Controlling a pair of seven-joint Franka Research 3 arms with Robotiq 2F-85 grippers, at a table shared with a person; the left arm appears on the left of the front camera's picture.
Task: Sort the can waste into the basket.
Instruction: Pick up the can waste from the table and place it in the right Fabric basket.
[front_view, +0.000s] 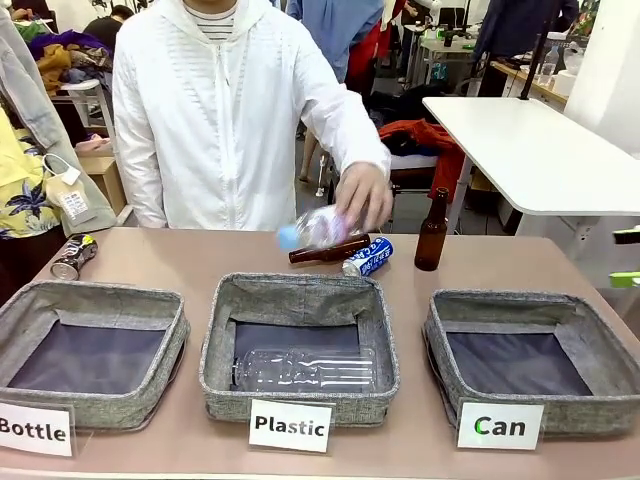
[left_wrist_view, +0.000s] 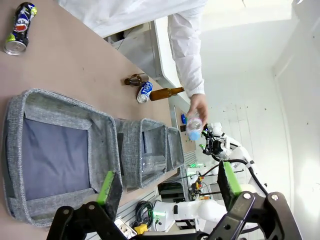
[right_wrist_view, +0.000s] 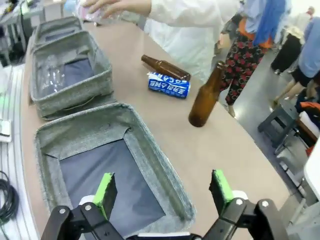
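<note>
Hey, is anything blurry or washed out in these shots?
Front view: the clear bottle in the person's hand is smeared by motion, while the Can label is sharp. Left wrist view: rolled sideways, and the background glares white. Right wrist view: the blue and white can is crisp.

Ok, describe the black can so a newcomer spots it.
Find the leftmost grey basket, labelled "Bottle". Behind its far left corner lies the can. Unlike the blue-and-white can farther right, it is black and lime green.
</note>
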